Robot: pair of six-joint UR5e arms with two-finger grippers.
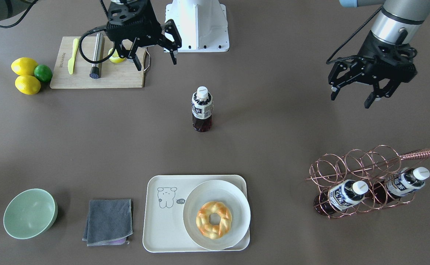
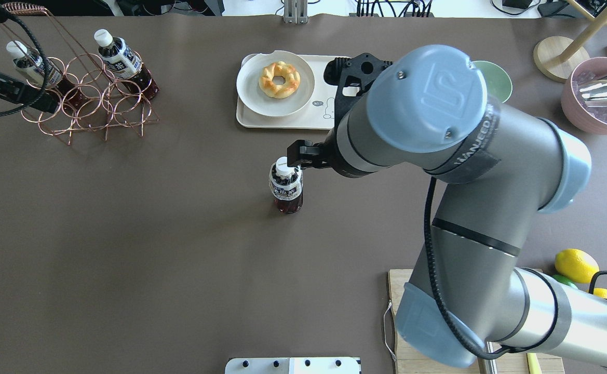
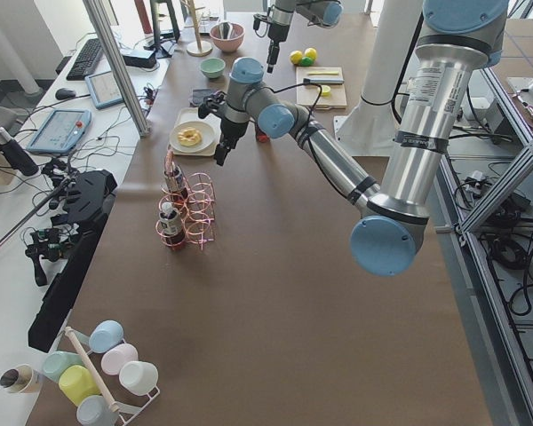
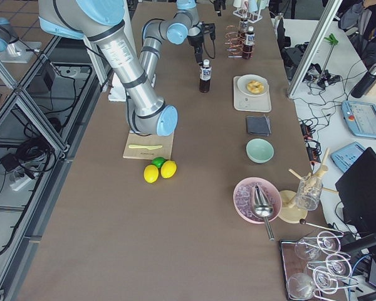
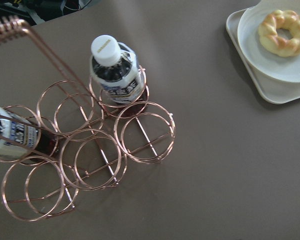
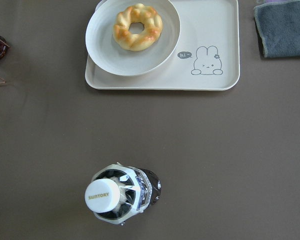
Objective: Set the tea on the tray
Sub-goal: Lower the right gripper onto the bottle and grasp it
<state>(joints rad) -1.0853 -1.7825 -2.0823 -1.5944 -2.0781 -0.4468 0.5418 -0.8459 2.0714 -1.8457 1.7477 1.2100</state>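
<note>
One tea bottle (image 1: 202, 109) stands upright alone at mid-table, with a white cap and a navy-and-white label. It also shows in the overhead view (image 2: 286, 184) and the right wrist view (image 6: 121, 195). Two identical bottles (image 1: 347, 195) (image 1: 406, 182) stand in a copper wire rack (image 1: 351, 165). The cream tray (image 1: 163, 221) with the line-drawn animal lies beyond the lone bottle (image 6: 210, 30). My right gripper (image 1: 156, 63) is open and empty, held high above the table on the robot's side of the lone bottle. My left gripper (image 1: 351, 101) is open and empty, above the table near the rack.
A white plate (image 1: 200, 198) with a doughnut (image 1: 214, 219) covers one half of the tray. A grey cloth (image 1: 108, 221) and a green bowl (image 1: 29, 213) lie beside the tray. A wooden cutting board (image 1: 119, 75) with utensils, two lemons and a lime (image 1: 25, 75) are near my right arm's base.
</note>
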